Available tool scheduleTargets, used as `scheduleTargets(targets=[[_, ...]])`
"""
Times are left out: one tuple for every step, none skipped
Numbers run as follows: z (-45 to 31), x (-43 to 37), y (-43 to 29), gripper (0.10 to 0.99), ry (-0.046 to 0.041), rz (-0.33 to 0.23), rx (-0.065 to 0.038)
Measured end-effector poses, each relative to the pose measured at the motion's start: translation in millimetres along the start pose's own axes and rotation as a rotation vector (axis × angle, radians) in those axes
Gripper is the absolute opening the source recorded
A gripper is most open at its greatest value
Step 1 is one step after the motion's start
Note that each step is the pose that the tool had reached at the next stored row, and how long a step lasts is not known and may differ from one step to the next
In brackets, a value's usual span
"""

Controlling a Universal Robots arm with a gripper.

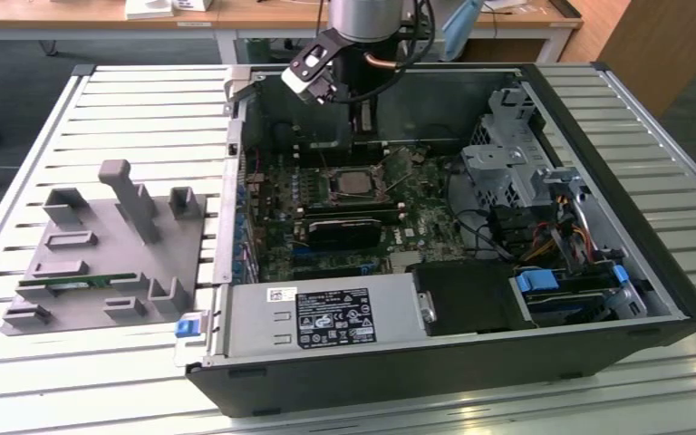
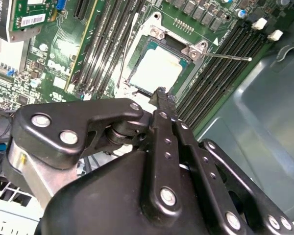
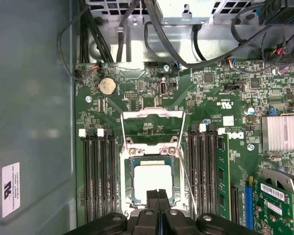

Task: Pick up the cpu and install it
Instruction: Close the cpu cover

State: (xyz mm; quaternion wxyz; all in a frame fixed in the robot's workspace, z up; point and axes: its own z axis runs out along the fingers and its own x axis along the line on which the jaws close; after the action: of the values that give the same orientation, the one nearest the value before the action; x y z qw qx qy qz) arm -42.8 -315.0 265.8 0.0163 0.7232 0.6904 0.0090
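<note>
Sitting flat in its socket on the green motherboard [image 3: 220,98], the cpu [image 3: 151,181] is a small square with a pale, shiny metal top. The hinged metal frame [image 3: 153,128] is swung open beside it. Black jointed links of the hand [image 3: 159,195] hide the chip's near edge, and its slim fingertips are clenched together on nothing, close over the chip. In the exterior view the arm [image 1: 366,18] drops vertically into the open case [image 1: 445,372], with a grey moulded tray [image 1: 94,263] at nine o'clock on the slatted surface [image 1: 119,100].
</note>
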Motion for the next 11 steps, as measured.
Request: scheduleTargets(targets=[[0.0, -0.8, 0.0, 0.106, -0.0001, 0.0, 0.0], [0.0, -1.9, 0.0, 0.106, -0.0001, 0.0, 0.0], [0.0, -2.9, 0.0, 0.106, 0.0, 0.0, 0.0], [0.0, -3.8, 0.0, 0.106, -0.0001, 0.0, 0.0], [0.1, -4.8, 0.1, 0.106, 0.0, 0.0, 0.0], [0.1, -5.6, 0.1, 0.106, 0.0, 0.0, 0.0], [0.1, -6.3, 0.1, 0.106, 0.0, 0.0, 0.0], [0.1, -6.7, 0.3, 0.106, 0.0, 0.0, 0.0], [0.2, -6.7, 1.3, 0.106, 0.0001, 0.0, 0.0], [0.2, -6.6, 3.2, 0.106, -0.0001, 0.0, 0.0], [0.3, -6.5, 5.2, 0.106, -0.0001, 0.0, 0.0]])
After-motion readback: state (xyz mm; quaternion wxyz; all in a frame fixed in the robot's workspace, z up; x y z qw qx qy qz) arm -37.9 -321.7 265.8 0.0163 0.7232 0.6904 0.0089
